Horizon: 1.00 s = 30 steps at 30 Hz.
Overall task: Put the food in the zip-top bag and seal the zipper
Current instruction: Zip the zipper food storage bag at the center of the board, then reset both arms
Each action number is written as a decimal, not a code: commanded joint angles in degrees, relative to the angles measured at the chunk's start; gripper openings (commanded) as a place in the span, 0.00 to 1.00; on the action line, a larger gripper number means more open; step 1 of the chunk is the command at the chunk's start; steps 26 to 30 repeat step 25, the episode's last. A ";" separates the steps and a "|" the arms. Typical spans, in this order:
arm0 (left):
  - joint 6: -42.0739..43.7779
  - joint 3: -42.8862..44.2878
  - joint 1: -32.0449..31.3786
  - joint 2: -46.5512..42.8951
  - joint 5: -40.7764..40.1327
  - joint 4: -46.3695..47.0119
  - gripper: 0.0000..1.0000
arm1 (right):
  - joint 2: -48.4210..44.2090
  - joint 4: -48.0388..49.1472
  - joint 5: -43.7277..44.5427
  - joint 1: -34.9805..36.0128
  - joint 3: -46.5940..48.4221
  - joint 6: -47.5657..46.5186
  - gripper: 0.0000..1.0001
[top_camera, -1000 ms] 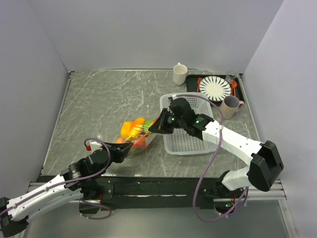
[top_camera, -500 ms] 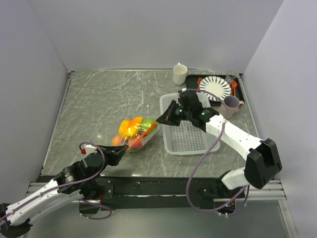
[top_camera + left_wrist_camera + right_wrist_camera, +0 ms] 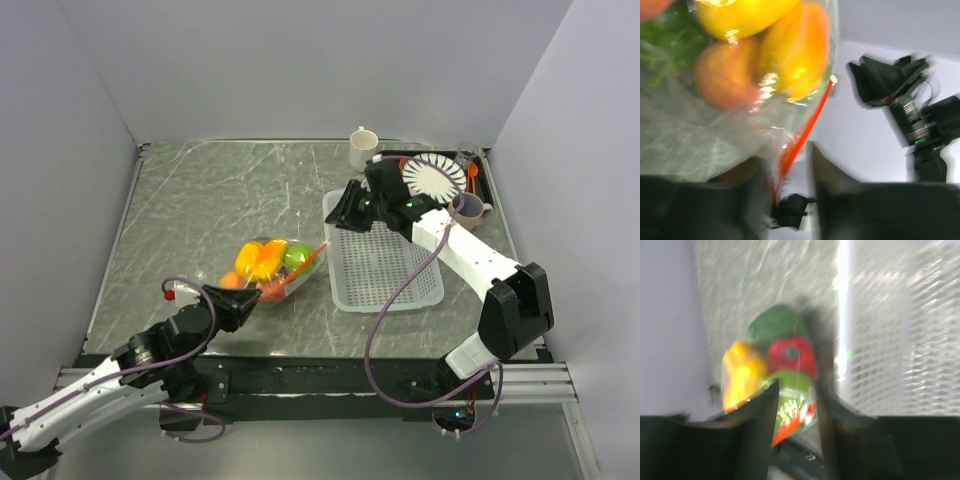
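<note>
Left end effector (image 3: 252, 299) stands slightly open at the near end of the zip-top bag (image 3: 250, 288), with the tip of the orange-red zipper (image 3: 300, 268) lying between its blurred fingers (image 3: 752, 200). The bag lies on the surface (image 3: 200, 210) just left of the white basket (image 3: 400, 290), with the food (image 3: 262, 260) inside. Right end effector (image 3: 338, 220), jaws apart and empty, hangs over the basket's far-left corner, apart from the bag.
</note>
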 commanded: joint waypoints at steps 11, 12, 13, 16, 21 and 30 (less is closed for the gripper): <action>35.49 36.32 -0.25 27.93 0.75 -8.33 0.99 | -6.88 -9.15 15.12 -9.98 0.93 -13.02 0.64; 35.76 38.36 -0.16 28.99 0.39 -10.74 0.99 | -7.06 -9.06 15.12 -10.51 0.31 -13.46 0.65; 35.85 39.95 -0.25 30.30 0.04 -13.20 0.99 | -7.41 -8.97 15.47 -11.03 -0.91 -13.64 0.65; 36.99 43.48 -0.16 31.02 -1.80 -18.14 0.99 | -9.34 -7.39 15.47 -11.92 -3.90 -14.25 0.66; 38.75 44.01 -0.25 28.39 -6.63 -18.94 0.99 | -11.89 -5.55 16.62 -12.27 -7.25 -15.57 0.68; 44.71 45.15 -0.16 27.15 -9.88 -16.57 1.00 | -13.74 -3.09 22.05 -12.53 -9.53 -15.66 0.70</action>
